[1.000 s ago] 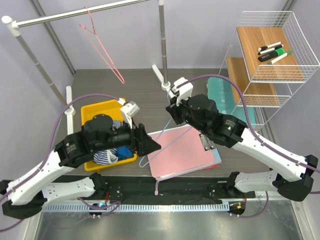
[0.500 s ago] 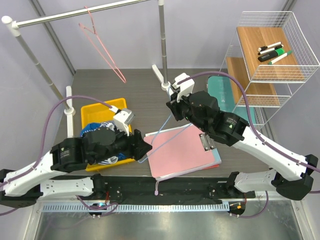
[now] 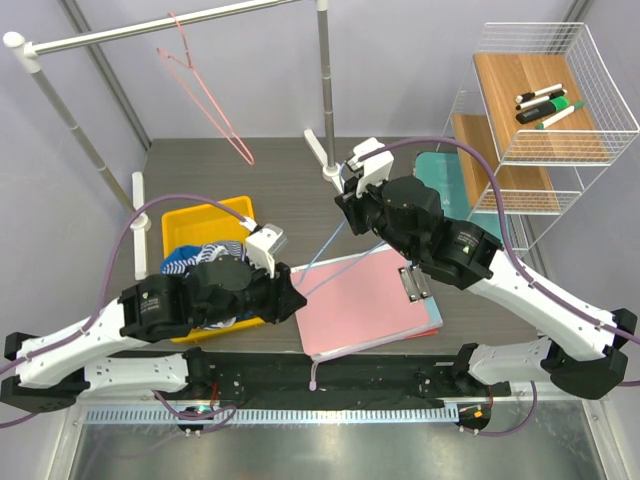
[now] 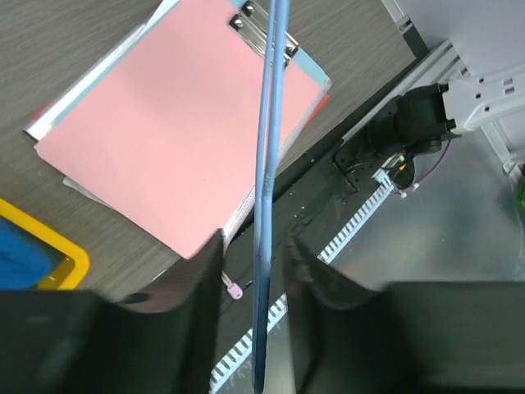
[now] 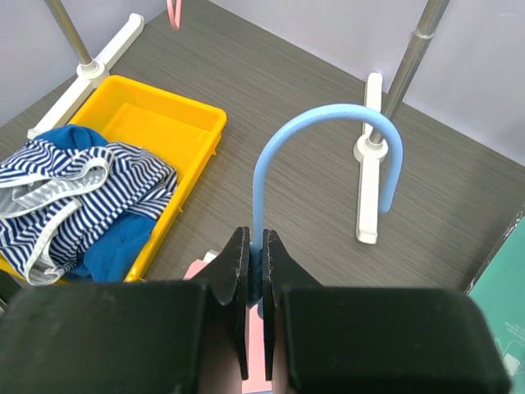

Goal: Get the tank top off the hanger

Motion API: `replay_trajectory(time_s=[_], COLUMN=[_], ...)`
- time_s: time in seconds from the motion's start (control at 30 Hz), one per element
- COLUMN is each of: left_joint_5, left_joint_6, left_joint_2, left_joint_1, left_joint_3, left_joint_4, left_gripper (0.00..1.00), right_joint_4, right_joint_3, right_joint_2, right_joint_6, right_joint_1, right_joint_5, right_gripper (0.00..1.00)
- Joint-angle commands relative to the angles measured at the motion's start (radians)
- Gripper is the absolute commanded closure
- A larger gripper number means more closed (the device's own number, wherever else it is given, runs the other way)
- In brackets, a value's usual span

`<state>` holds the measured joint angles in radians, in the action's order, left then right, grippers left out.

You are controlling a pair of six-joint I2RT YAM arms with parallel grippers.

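The striped tank top [image 3: 200,256] lies bunched in the yellow bin [image 3: 190,213], off the hanger; it also shows in the right wrist view [image 5: 74,185]. My right gripper [image 3: 346,216] is shut on the neck of the blue hanger [image 3: 322,252], just below its hook [image 5: 328,115], and holds it above the table. The hanger's thin blue bar [image 4: 269,148] runs between the jaws of my left gripper [image 4: 254,246], with a gap on each side. My left gripper [image 3: 293,297] is open at the hanger's lower end.
A pink clipboard [image 3: 370,300] lies under the hanger. A red hanger [image 3: 205,95] hangs on the rail. The rack's post and white foot [image 5: 369,164] stand behind the hook. A wire shelf [image 3: 540,100] stands at the right.
My left arm has swung lower. My right gripper has carried the hanger slightly up and back.
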<state>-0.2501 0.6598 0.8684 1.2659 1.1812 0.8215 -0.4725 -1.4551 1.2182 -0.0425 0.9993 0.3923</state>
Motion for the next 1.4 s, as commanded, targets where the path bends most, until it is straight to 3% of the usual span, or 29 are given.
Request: replay_trajectory(time_s=[0.0, 0.1, 0.23, 0.27, 0.33, 0.37, 0.47, 0.8, 1.03, 1.17, 1.37], left_joint_5=[-0.083, -0.141, -0.253, -0.27, -0.32, -0.339, -0.405, -0.638, -0.811, -0.81, -0.611], left_joint_6=[0.021, 0.035, 0.08, 0.093, 0.104, 0.112, 0.129, 0.127, -0.021, -0.118, -0.193], left_joint_2=[-0.012, -0.014, 0.01, 0.015, 0.027, 0.032, 0.05, 0.073, 0.086, 0.185, 0.346], left_joint_1=[0.004, 0.004, 0.004, 0.004, 0.004, 0.004, 0.004, 0.003, 0.0, -0.039, -0.279], left_joint_3=[0.023, 0.053, 0.119, 0.132, 0.17, 0.181, 0.228, 0.342, 0.402, 0.541, 0.754], left_joint_4=[0.027, 0.053, 0.125, 0.146, 0.162, 0.174, 0.195, 0.186, 0.041, 0.022, 0.044], left_gripper=[0.82, 1.0, 1.0, 1.0, 1.0, 1.0, 1.0, 1.0, 1.0, 1.0, 1.0], right_joint_4=[0.035, 0.037, 0.048, 0.049, 0.049, 0.051, 0.049, 0.06, 0.124, 0.123, 0.117], right_joint_3=[-0.045, -0.036, -0.019, -0.017, -0.01, -0.005, 0.013, 0.064, 0.144, 0.154, 0.168], right_joint_2=[-0.005, -0.008, -0.011, -0.011, -0.016, -0.017, -0.028, -0.152, -0.244, -0.256, -0.281], right_joint_6=[0.015, 0.01, -0.014, -0.025, -0.046, -0.051, -0.063, -0.105, -0.105, -0.111, -0.126], right_joint_1=[-0.001, -0.001, -0.001, -0.001, -0.002, -0.001, 0.001, -0.001, 0.001, -0.001, 0.001], right_joint_5=[0.014, 0.029, 0.051, 0.062, 0.103, 0.118, 0.177, 0.266, 0.25, 0.26, 0.255], right_gripper=[0.99, 0.95, 0.74, 0.59, 0.4, 0.24, 0.12, 0.08, 0.08, 0.08, 0.08])
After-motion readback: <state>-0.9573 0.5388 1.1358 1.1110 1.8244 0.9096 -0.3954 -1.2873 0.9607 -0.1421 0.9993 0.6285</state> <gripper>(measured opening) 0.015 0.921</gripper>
